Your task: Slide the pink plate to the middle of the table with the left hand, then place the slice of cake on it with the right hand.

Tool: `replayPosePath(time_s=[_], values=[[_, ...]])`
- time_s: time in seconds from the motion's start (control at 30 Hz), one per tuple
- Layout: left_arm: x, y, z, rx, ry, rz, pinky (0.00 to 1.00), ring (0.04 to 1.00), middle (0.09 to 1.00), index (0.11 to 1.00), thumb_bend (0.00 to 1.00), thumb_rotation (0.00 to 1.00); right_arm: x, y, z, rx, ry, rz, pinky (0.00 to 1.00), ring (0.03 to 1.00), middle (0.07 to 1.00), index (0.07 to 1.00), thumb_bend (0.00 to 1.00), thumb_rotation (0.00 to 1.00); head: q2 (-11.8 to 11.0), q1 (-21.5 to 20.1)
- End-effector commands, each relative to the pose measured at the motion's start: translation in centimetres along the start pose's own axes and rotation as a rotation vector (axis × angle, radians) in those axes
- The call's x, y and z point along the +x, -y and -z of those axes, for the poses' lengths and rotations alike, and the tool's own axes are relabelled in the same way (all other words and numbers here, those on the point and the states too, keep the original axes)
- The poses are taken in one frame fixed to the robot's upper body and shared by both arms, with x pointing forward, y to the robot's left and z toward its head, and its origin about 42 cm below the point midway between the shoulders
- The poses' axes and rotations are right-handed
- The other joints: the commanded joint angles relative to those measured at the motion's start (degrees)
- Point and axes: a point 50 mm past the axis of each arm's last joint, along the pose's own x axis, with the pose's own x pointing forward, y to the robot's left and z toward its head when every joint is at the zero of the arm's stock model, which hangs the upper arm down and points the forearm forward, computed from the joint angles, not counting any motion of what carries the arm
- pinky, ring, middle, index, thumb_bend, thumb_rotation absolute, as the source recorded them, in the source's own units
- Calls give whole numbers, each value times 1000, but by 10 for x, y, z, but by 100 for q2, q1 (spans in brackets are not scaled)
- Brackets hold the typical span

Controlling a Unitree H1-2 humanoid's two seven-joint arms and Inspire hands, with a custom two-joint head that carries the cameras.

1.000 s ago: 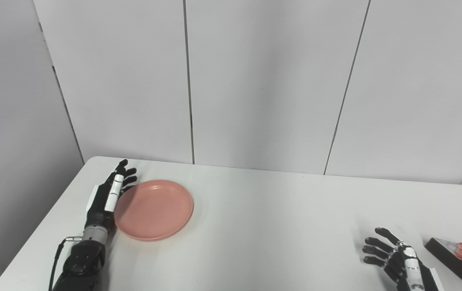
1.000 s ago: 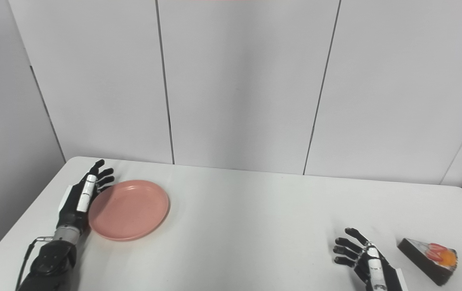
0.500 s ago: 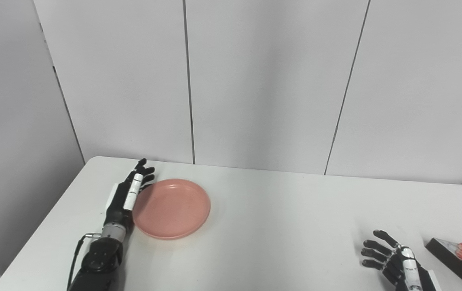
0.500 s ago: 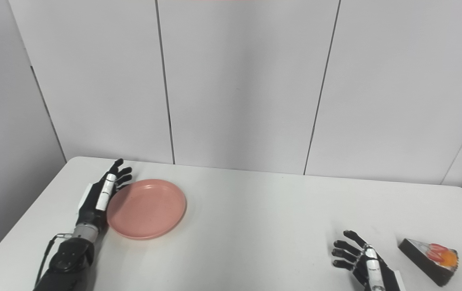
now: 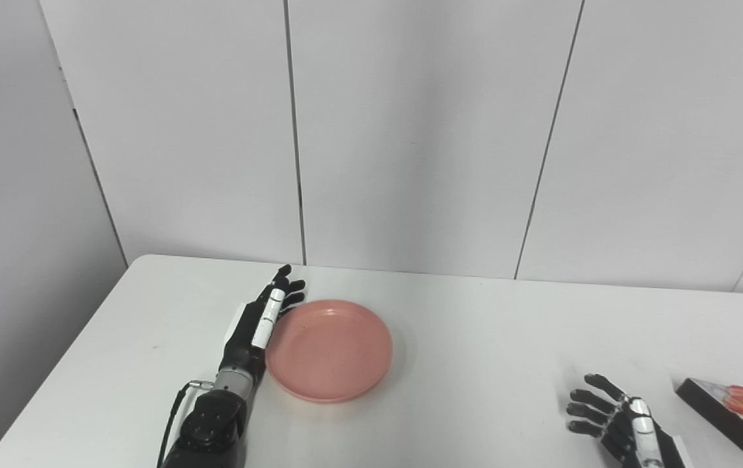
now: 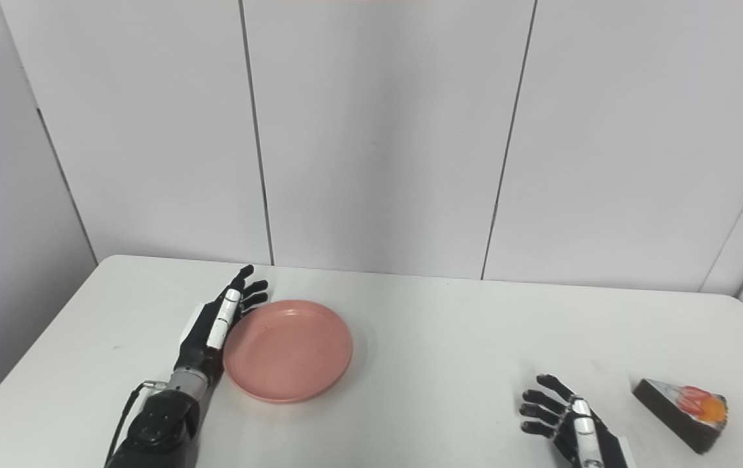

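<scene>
I'm in the first step, the plate slide. My left hand (image 5: 260,325) stands on edge, its fingers (image 5: 282,289) spread apart and a little curled, clamped on nothing, the flat of the hand pressed against the left rim of the pink plate (image 5: 335,348). The plate lies flat on the white worktop (image 5: 475,338), left of centre by my reading, so I judge the push only partly done. Over on the right, my right hand (image 5: 612,422) waits low near the front edge, its fingers (image 5: 589,396) spread apart and curled a little, holding nothing. The slice of cake (image 5: 725,411), dark sided with red and orange fruit on top, sits on the worktop just beside that hand on its outer side, not touching it, near the right edge. What the next move calls for, as I see it: a steady sideways push toward the right, with the hand low against the rim so that the plate glides and does not spin off my palm or tip. Once it reaches the middle, I would lift the left hand clear, and only then would the right hand go for the cake.
</scene>
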Motion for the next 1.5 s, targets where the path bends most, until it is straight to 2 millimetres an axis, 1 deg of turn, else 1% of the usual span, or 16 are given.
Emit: replayPosePath(time_s=[0.0, 0.1, 0.2, 0.27, 0.33, 0.37, 0.4, 0.6, 0.67, 0.8, 0.97, 1.07, 1.33, 1.47], values=[[2, 11, -4, -30, 12, 25, 843, 855, 859, 921, 661, 985, -29, -11, 34, 34, -139, 18, 620, 667, 686, 753, 738, 953, 6, 5], [2, 16, -4, -45, 14, 39, 849, 856, 859, 923, 670, 976, -28, -15, 33, 32, -141, 18, 621, 670, 688, 755, 739, 952, 18, -227], [2, 20, -4, -49, 16, 49, 839, 853, 860, 924, 681, 976, -28, -21, 32, 31, -139, 19, 619, 668, 687, 755, 731, 950, 23, -337], [0, 28, -8, -57, 11, 44, 833, 849, 857, 921, 685, 982, -27, -24, 31, 28, -136, 14, 623, 670, 691, 761, 724, 953, 37, -416], [-3, 38, -15, -82, 18, 57, 871, 869, 869, 932, 666, 998, -26, -28, 29, 26, -133, 9, 629, 674, 693, 764, 720, 954, 59, -495], [-5, 43, -19, -90, 19, 59, 873, 871, 870, 933, 665, 999, -26, -31, 28, 22, -131, 7, 629, 674, 693, 764, 720, 954, 91, -615], [-6, 47, -22, -95, 18, 60, 872, 867, 865, 927, 673, 1000, -25, -34, 28, 17, -129, 2, 631, 675, 694, 766, 721, 960, 106, -652], [-7, 64, -33, -131, 15, 87, 854, 865, 862, 914, 690, 1000, -23, -45, 24, -5, -127, -3, 631, 681, 705, 779, 716, 984, 191, -864], [-9, 68, -34, -146, 12, 99, 861, 867, 864, 915, 688, 1000, -22, -49, 23, -10, -126, -2, 630, 683, 706, 781, 713, 987, 171, -1046], [-10, 74, -35, -185, 9, 122, 887, 888, 880, 926, 682, 1000, -21, -55, 23, -26, -110, 5, 623, 677, 696, 770, 717, 981, 165, -1191], [-11, 78, -36, -162, 9, 128, 860, 876, 873, 932, 691, 1000, -20, -59, 22, -29, -115, -3, 631, 684, 703, 775, 706, 988, 168, -1217], [-10, 81, -35, -166, 9, 133, 857, 874, 875, 932, 694, 1000, -19, -61, 21, -32, -115, -3, 630, 683, 701, 771, 699, 988, 148, -1314], [-10, 89, -34, -240, -17, 144, 901, 888, 882, 935, 704, 962, -19, -68, 21, -36, -112, -2, 632, 685, 705, 774, 662, 997, 152, -1447], [-9, 92, -34, -248, -19, 152, 900, 886, 886, 933, 688, 971, -17, -70, 19, -43, -120, 2, 632, 683, 703, 786, 619, 877, 151, -1493]])
